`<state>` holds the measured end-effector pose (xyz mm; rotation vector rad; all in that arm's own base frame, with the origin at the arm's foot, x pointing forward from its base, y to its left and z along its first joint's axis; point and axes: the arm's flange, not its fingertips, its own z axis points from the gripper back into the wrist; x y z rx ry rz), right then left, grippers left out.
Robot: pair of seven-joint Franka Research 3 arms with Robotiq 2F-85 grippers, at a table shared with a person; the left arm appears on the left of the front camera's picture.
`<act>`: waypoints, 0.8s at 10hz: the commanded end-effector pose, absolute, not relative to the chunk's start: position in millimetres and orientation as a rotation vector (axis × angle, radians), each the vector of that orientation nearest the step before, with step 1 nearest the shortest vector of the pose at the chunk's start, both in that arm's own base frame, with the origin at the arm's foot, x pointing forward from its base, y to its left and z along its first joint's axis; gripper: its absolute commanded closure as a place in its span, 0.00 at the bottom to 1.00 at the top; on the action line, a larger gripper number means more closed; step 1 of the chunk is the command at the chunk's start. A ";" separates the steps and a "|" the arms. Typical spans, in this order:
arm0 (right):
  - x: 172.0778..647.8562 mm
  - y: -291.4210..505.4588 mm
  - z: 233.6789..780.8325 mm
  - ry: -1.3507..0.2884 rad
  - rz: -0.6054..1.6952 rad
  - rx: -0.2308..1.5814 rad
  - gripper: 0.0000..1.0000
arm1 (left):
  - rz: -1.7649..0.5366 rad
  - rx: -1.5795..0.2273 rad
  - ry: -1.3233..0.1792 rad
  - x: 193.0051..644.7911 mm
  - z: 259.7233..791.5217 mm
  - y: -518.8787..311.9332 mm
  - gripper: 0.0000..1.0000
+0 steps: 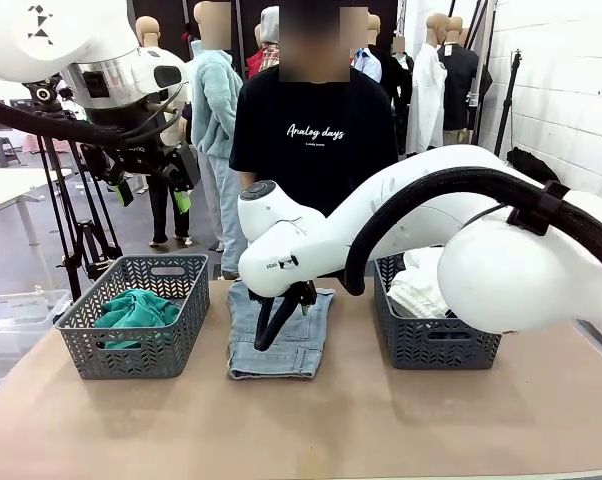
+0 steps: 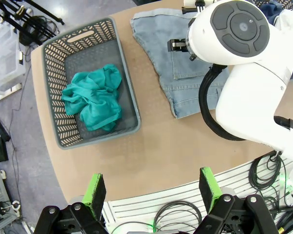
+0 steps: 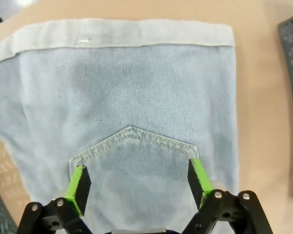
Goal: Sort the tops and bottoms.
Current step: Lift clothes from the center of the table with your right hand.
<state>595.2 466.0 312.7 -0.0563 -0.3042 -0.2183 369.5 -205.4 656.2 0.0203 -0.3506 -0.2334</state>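
While the light blue denim shorts (image 1: 281,330) lie flat on the counter (image 1: 311,420) between the two baskets, I log them as the item in hand: one pair, back pocket up, not yet sorted

Right pincer (image 3: 137,187): poised directly over the shorts, fingers wide apart, straddling the pocket stitching, holding nothing; whether the pads touch the cloth I cannot tell. Step, as I judge it: reach for the grasp. My next move calls for a descent onto the denim, a pinch that gathers enough fabric to lift the whole pair, then carriage to the basket for bottoms

Left pincer (image 2: 151,195): raised high above the counter's near-left edge, fingers apart, empty

Count:
- Tops: one teal-green garment (image 1: 136,312), crumpled in the left basket (image 1: 171,345)
- Bottoms on the counter: one, the shorts
- Right basket (image 1: 431,345): white cloth visible, a dark blue scrap in the left wrist view; number of pieces unclear
- Baskets: two, grey
- Person (image 1: 316,140): one, standing at the far side
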 end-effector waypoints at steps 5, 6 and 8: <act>612.9 460.4 303.2 -0.196 -0.231 -0.024 0.22 | -0.230 0.021 -0.346 369.6 657.5 -203.1 0.00; 612.4 460.1 302.9 -0.195 -0.227 -0.030 0.41 | -0.230 0.021 -0.346 369.6 657.5 -203.1 0.00; 611.7 459.8 304.0 -0.178 -0.233 -0.044 0.81 | -0.230 0.021 -0.346 369.6 657.5 -203.1 0.00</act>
